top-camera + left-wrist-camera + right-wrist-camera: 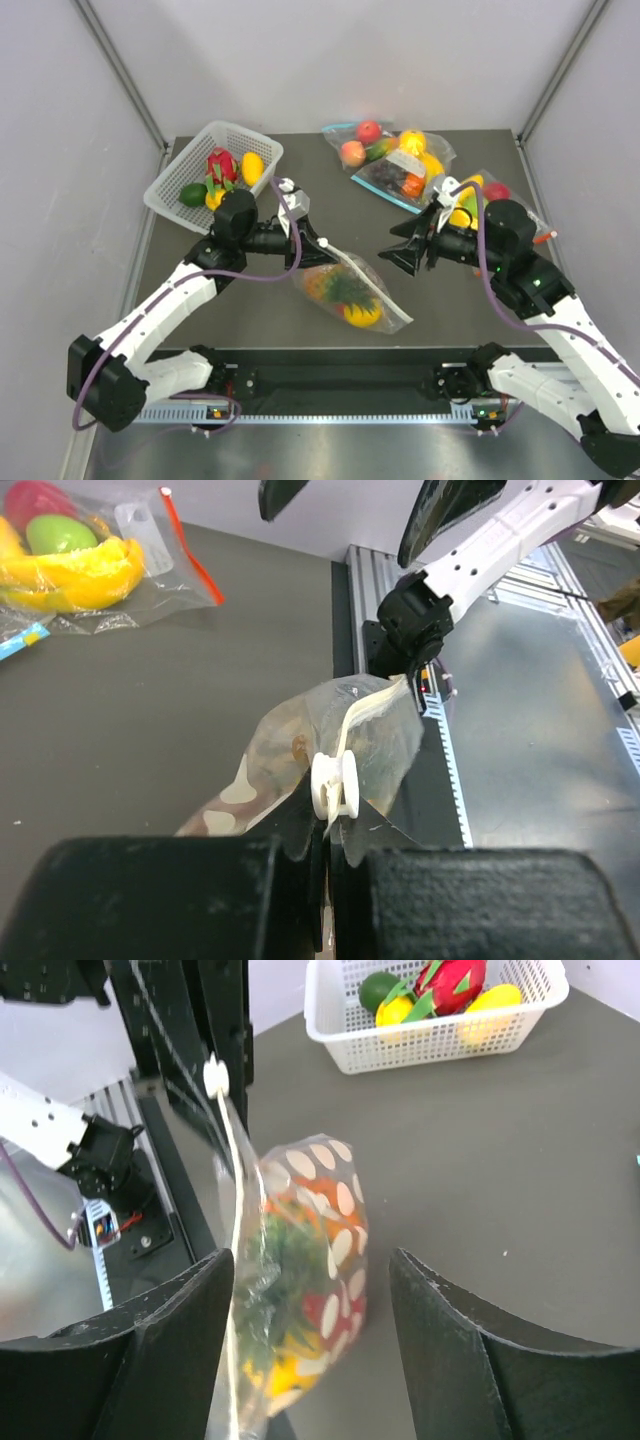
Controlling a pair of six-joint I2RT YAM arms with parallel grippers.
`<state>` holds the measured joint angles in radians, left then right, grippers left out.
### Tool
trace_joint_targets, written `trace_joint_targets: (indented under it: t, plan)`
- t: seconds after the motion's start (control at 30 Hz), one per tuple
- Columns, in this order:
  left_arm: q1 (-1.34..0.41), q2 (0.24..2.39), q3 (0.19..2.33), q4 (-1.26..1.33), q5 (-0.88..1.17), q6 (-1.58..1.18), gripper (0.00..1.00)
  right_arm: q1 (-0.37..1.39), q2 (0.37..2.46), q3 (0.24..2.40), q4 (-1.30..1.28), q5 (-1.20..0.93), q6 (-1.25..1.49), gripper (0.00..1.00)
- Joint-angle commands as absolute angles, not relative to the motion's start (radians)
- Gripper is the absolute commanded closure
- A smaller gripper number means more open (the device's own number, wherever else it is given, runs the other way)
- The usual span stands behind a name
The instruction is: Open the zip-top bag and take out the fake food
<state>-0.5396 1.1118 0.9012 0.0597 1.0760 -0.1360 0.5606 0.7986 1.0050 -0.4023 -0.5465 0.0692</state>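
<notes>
The dotted zip-top bag (pixel 352 290) hangs over the table's near middle, and its zip end is lifted. My left gripper (pixel 320 250) is shut on the bag's zip edge, just behind the white slider (pixel 335 780). The fake food shows inside the bag: a pineapple with a green crown (pixel 335 288) and a yellow fruit (pixel 362 314). My right gripper (pixel 395 248) is open, to the right of the bag. In the right wrist view the bag (pixel 320 1220) hangs between the open fingers (pixel 170 1350). Green, red and yellow pieces show inside it. The fingers do not touch it.
A white basket (pixel 215 170) with a dragon fruit and other toy fruit stands at the back left. Three undotted bags of fruit lie at the back middle and right, two with blue strips (pixel 395 165) and one with a red-orange strip (pixel 90 565). A metal rail (pixel 340 385) runs along the near edge.
</notes>
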Motion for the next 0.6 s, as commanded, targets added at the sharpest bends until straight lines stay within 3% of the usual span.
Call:
trace_joint_targets:
  t: [0.0,0.57]
  plan:
    - [-0.569,1.13,0.897,0.049,0.996,-0.061,1.0,0.555,0.851,1.037,-0.267,-0.546,0.118,0.38]
    - [-0.634,1.243,0.904,0.031,0.897,0.064,1.0,0.725,1.043,1.029,-0.118,-0.468,0.127,0.53]
